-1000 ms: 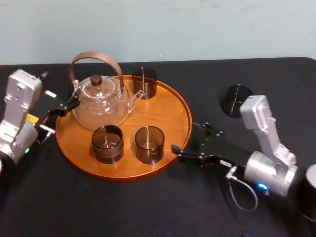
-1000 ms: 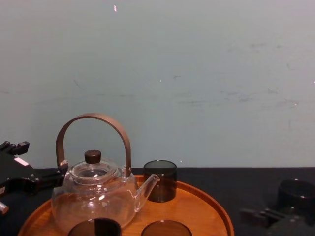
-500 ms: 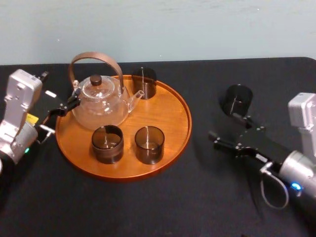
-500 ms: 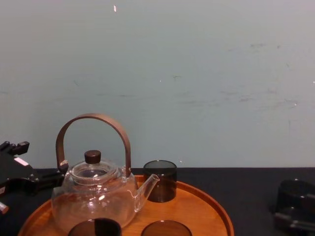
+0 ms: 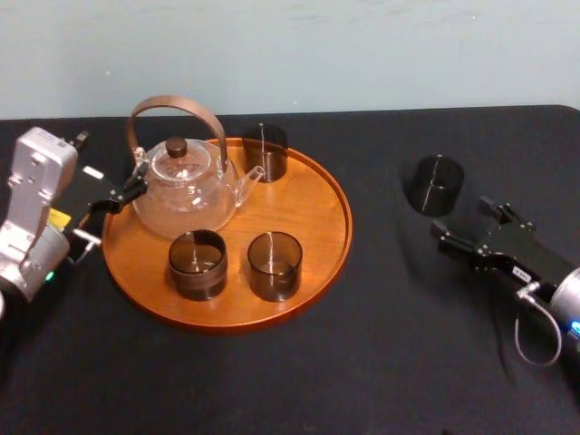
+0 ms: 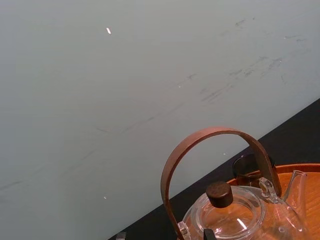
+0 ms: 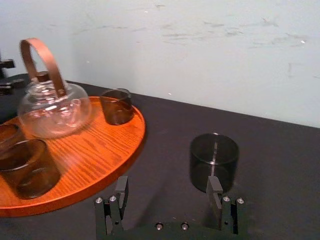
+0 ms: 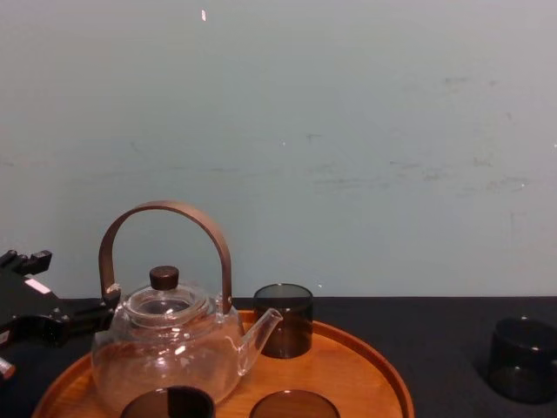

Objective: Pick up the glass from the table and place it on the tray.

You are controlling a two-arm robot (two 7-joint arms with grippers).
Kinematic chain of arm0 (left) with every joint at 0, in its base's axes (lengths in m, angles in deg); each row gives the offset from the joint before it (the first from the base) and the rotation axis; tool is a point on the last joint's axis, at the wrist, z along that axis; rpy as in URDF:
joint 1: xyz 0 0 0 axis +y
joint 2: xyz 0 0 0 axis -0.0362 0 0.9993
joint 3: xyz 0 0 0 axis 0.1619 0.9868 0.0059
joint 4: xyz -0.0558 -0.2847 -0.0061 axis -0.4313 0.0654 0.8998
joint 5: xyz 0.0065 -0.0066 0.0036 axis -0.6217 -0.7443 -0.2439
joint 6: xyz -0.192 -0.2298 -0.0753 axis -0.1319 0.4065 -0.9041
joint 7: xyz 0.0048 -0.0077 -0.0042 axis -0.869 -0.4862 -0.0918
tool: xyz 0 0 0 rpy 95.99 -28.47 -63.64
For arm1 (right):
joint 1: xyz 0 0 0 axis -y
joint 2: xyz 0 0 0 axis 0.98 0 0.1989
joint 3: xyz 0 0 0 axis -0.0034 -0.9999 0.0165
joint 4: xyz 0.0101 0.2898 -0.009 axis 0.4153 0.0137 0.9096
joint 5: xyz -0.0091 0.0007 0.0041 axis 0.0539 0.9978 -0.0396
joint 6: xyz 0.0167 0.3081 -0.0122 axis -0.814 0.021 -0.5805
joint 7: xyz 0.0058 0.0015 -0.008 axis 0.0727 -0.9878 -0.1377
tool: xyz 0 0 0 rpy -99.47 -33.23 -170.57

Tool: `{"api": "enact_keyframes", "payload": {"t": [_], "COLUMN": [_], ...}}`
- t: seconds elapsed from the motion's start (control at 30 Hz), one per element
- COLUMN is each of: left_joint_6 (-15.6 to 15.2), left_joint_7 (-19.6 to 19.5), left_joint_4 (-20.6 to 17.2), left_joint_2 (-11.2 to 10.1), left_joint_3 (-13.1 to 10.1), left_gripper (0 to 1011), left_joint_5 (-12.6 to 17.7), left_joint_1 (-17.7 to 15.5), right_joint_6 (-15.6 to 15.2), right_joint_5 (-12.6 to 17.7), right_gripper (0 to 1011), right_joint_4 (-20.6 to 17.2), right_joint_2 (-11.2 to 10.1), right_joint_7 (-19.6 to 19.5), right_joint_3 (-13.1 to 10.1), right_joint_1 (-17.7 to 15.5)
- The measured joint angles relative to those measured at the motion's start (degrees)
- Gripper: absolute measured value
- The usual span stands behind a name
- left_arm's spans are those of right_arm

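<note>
A dark smoky glass (image 5: 435,184) stands upright on the black table (image 5: 381,362), well to the right of the round wooden tray (image 5: 308,217). My right gripper (image 5: 464,222) is open and empty, low over the table just in front of the glass. In the right wrist view the glass (image 7: 214,160) stands just beyond the gripper (image 7: 167,187), in line with one of its fingers (image 7: 215,192) and touching neither. The chest view has the glass (image 8: 521,357) at far right. My left gripper (image 5: 118,192) sits parked and open at the tray's left edge beside the teapot.
On the tray stand a glass teapot (image 5: 186,186) with a brown arched handle and three dark glasses: one at the back (image 5: 265,149) and two at the front (image 5: 197,263) (image 5: 274,265). Bare tray surface (image 5: 299,204) lies right of the teapot.
My right gripper has drawn back from the tray's right rim and swung right, ending beside the glass on the table. It stayed open. The left arm has not moved.
</note>
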Motion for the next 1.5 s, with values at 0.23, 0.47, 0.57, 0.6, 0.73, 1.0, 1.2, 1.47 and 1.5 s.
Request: {"api": "enact_keyframes", "payload": {"t": [0.23,0.47,0.57,0.6,0.73,1.0,1.2,1.47,1.5], "left_joint_6": [0.00,0.00,0.00,0.00,0.00,0.00,0.00,0.00,0.00], "left_joint_7": [0.00,0.00,0.00,0.00,0.00,0.00,0.00,0.00,0.00], "left_joint_4": [0.00,0.00,0.00,0.00,0.00,0.00,0.00,0.00,0.00], "left_joint_2": [0.00,0.00,0.00,0.00,0.00,0.00,0.00,0.00,0.00], "left_joint_3": [0.00,0.00,0.00,0.00,0.00,0.00,0.00,0.00,0.00], "left_gripper": [1001,1001,1001,1001,1001,1001,1001,1001,1001], "left_joint_5": [0.00,0.00,0.00,0.00,0.00,0.00,0.00,0.00,0.00], "left_joint_1": [0.00,0.00,0.00,0.00,0.00,0.00,0.00,0.00,0.00], "right_joint_6": [-0.38,-0.74,-0.69,-0.68,-0.55,-0.21,-0.21,-0.61,-0.67], "right_joint_5": [0.09,0.05,-0.18,-0.25,-0.69,-1.53,-2.24,-2.99,-3.11], "right_gripper": [1002,1002,1002,1002,1002,1002,1002,1002,1002], "right_joint_4": [3.17,7.44,9.24,9.54,11.37,15.21,17.72,21.41,22.29], "right_joint_2": [0.76,1.72,2.09,2.15,2.51,3.41,3.92,4.68,4.87], "right_joint_7": [0.10,0.67,1.02,1.12,1.75,3.13,4.02,4.63,4.77], "right_joint_3": [-0.80,-0.79,-0.62,-0.56,-0.11,1.01,2.11,3.05,3.21], "right_joint_1": [1.73,5.02,6.42,6.71,8.24,11.78,14.36,17.64,18.30]}}
